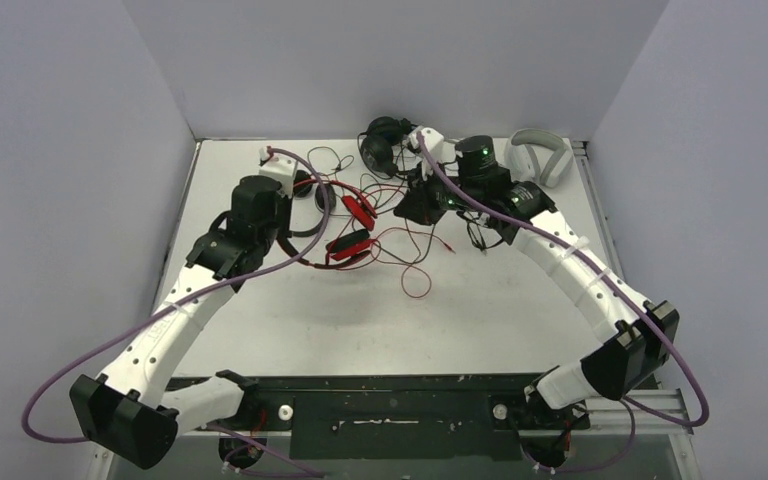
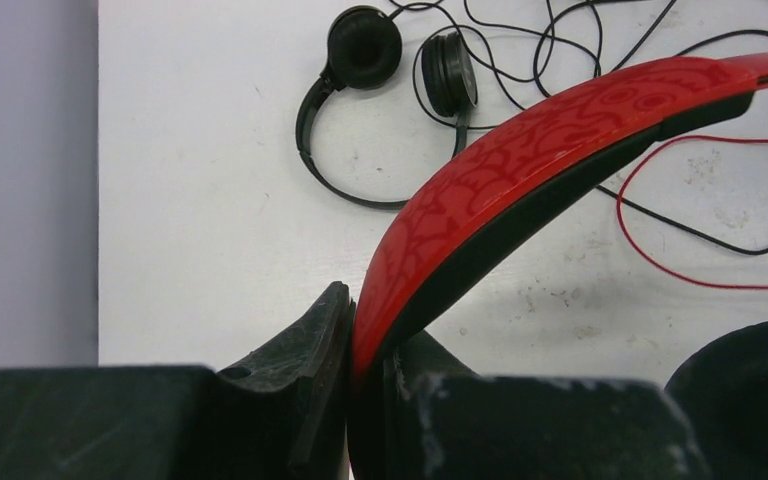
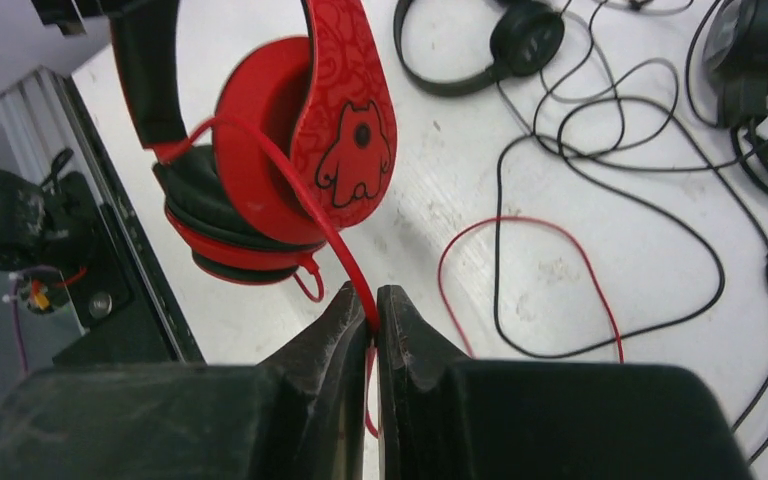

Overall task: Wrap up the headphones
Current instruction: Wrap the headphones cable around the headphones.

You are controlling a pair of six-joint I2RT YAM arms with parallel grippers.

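Both arms stretch forward. Left claw (image 2: 352, 310) clamps the red headphones (image 2: 560, 130) by the band; right claw (image 3: 373, 305), apparently tilted down, pinches their cable (image 3: 332, 243).

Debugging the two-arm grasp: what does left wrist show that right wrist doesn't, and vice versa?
Left wrist only: a close view of the left claw shut on the red headband. Right wrist only: the right claw pinching the red cable, plus the red earcup with its creature print. Both: the small black headset and loose cables on the white table.
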